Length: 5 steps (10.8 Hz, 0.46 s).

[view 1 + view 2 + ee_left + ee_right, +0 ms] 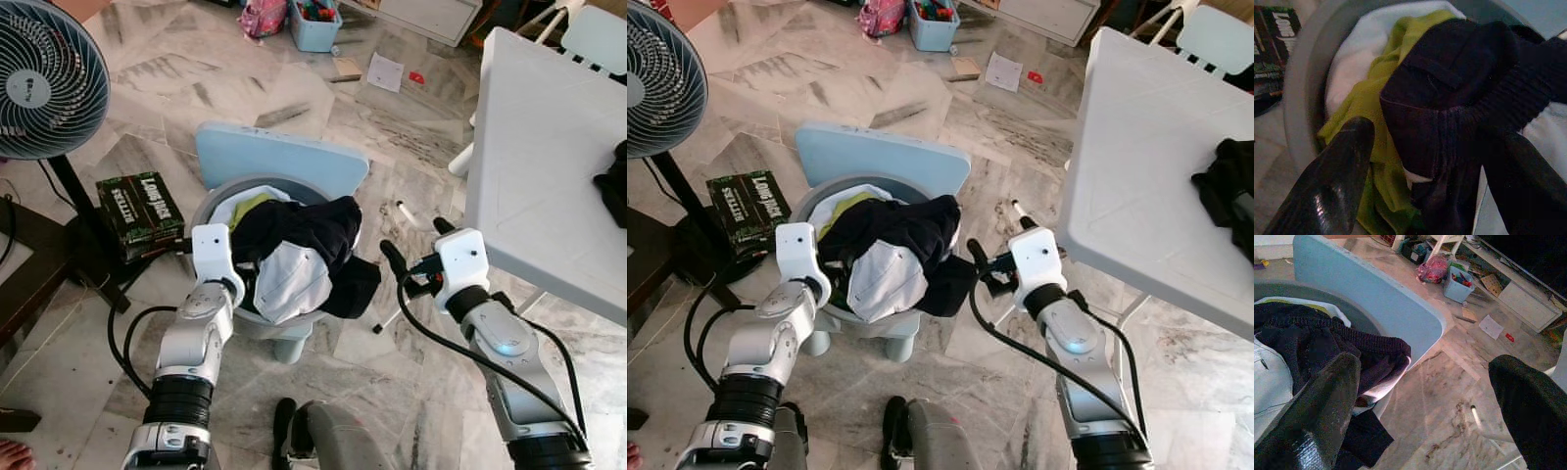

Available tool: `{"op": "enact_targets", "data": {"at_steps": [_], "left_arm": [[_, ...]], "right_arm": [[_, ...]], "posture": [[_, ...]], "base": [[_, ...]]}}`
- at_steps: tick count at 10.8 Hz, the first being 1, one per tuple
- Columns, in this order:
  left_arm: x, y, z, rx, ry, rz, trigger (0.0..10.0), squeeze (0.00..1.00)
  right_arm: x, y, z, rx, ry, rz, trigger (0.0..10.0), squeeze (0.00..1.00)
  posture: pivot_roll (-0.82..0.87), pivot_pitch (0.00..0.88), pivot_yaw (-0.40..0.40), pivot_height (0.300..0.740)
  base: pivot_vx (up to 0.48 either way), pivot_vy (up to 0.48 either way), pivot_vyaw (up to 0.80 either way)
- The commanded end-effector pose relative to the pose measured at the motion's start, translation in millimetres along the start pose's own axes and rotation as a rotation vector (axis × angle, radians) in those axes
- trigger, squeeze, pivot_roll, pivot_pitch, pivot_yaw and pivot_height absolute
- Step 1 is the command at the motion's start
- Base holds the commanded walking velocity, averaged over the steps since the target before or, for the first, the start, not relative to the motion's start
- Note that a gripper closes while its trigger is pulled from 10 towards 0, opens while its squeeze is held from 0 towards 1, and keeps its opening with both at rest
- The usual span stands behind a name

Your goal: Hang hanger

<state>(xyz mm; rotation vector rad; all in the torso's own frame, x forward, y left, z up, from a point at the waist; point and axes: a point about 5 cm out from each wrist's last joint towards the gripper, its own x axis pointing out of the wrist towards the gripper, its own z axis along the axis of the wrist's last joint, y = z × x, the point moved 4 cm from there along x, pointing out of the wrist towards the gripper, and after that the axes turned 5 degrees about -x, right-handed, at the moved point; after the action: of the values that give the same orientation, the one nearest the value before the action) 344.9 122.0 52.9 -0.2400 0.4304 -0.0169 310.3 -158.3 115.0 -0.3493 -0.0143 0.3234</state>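
Note:
A grey laundry basket [214, 201] stands on a light-blue plastic chair [284, 157]. It is heaped with a black garment [294, 227], a white garment [292, 279] and a yellow-green one [1386, 98]. My left gripper [1435, 142] is at the basket's near left rim, open, with its fingers either side of the black garment. My right gripper [416, 240] hovers open to the right of the basket, above the floor, with nothing between its fingers. A thin white rod with a dark tip [405, 212] lies on the floor beyond it; I cannot tell what it is.
A white table [549, 147] fills the right side, with a black cloth [615, 181] on it. A standing fan [49, 78] and a black-green box [140, 211] are on the left beside dark furniture [20, 264]. A blue bin [315, 24] and paper [385, 71] lie further back.

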Motion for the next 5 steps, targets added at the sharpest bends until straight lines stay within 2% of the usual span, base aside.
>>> {"op": "enact_targets", "data": {"at_steps": [1, 2, 4, 5], "left_arm": [[1.2, -12.6, -9.4, 0.002, 0.042, -0.05, 6.8, 0.0], [1.1, -14.4, -12.6, -0.001, 0.056, -0.059, 10.0, 0.0], [1.2, -15.2, -17.4, -0.019, 0.076, -0.068, 7.1, 0.0], [1.5, -15.4, -17.6, -0.021, 0.077, -0.072, 3.3, 0.0]], "right_arm": [[-3.4, -2.2, -7.4, -0.003, 0.025, -0.003, 10.0, 0.0], [-3.8, -2.0, -7.7, -0.001, 0.027, -0.001, 10.0, 0.0], [-8.9, 10.5, -11.2, 0.077, 0.048, 0.102, 10.0, 0.0], [-11.3, 17.5, -10.0, 0.109, 0.048, 0.161, 10.0, 0.0]], "posture": [[-0.12, 0.182, -0.215, 0.74], [-0.12, 0.182, -0.214, 0.74], [-0.12, 0.182, -0.213, 0.74], [-0.12, 0.182, -0.213, 0.74]], "base": [[0.0, 0.0, 0.0], [0.0, 0.0, 0.0], [0.0, 0.0, 0.0], [0.0, 0.0, 0.0]]}}
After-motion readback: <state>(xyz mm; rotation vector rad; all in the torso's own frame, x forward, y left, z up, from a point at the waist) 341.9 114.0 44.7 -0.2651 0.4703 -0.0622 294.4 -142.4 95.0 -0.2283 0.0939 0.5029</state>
